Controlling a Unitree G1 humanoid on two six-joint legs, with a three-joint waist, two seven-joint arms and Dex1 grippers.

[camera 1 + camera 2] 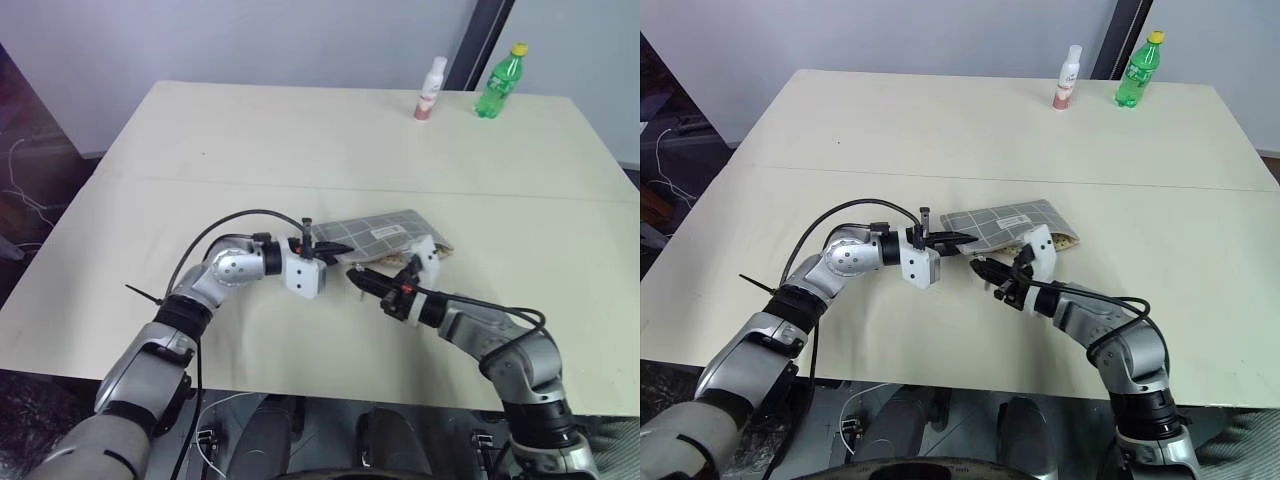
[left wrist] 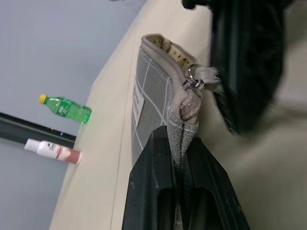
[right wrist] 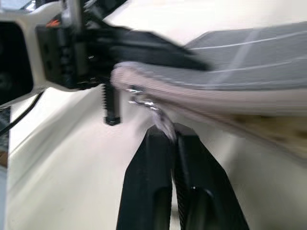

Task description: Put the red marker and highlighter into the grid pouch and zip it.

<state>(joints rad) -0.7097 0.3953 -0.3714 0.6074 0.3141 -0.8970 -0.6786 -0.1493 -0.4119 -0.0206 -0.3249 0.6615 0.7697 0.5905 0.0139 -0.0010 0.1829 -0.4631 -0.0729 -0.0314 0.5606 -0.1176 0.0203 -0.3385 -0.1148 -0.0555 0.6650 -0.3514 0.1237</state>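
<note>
A: Where is the grid pouch (image 1: 385, 236)?

B: On the desk (image 1: 300, 150). My left tool (image 2: 178, 158) pinches its soft corner; my right tool (image 3: 171, 136) is pressed together on the zip pull (image 3: 144, 103).

A: Handling?

B: Light, floppy fabric, I think. I would hold the corner firm.

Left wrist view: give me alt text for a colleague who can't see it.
The left tool is shut on the end of the grid pouch, held on edge with its metal zip pull just beyond. A green bottle and a white bottle stand far off.
</note>
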